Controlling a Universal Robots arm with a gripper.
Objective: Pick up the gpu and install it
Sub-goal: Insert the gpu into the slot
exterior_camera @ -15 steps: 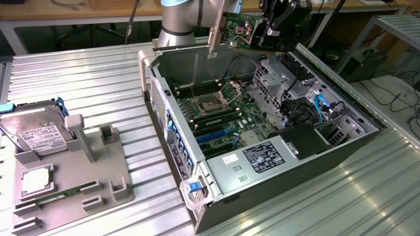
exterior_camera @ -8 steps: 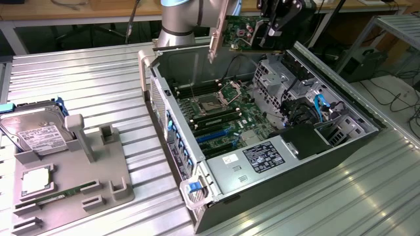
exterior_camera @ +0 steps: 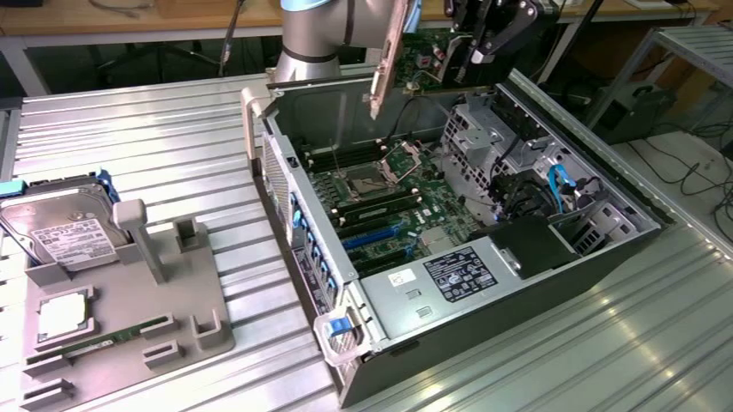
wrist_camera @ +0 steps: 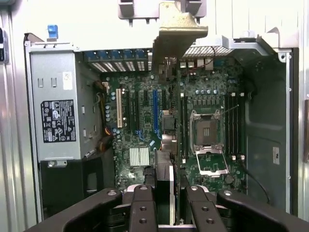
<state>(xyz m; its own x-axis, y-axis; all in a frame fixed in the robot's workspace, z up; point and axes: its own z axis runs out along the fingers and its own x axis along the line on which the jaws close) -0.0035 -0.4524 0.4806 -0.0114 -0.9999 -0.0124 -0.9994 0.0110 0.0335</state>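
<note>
Hanging over the open case (exterior_camera: 516, 330), the gpu (exterior_camera: 430, 56) is clamped edge-on between the two fingers (wrist_camera: 141, 212) of the gripper (exterior_camera: 495, 36), which is part closed on the card. Its metal bracket (exterior_camera: 384, 69) points down toward the case's rear wall, clear of the motherboard (exterior_camera: 396, 202).

The black-and-white label (exterior_camera: 458, 273) on the power supply (exterior_camera: 401, 300) carries print and logos too small to read, as does the label on the hard drive (exterior_camera: 63, 227) standing in a grey fixture (exterior_camera: 149, 292).

Case and fixture sit on a ribbed metal table (exterior_camera: 149, 129). A wooden bench (exterior_camera: 137, 17) runs behind, and cables (exterior_camera: 699, 172) lie on the floor at the exterior view's right.

The arm (exterior_camera: 321, 34) and the gpu's upper part are cut off by the frame. In the wrist view the card hides some of the slots below it.
</note>
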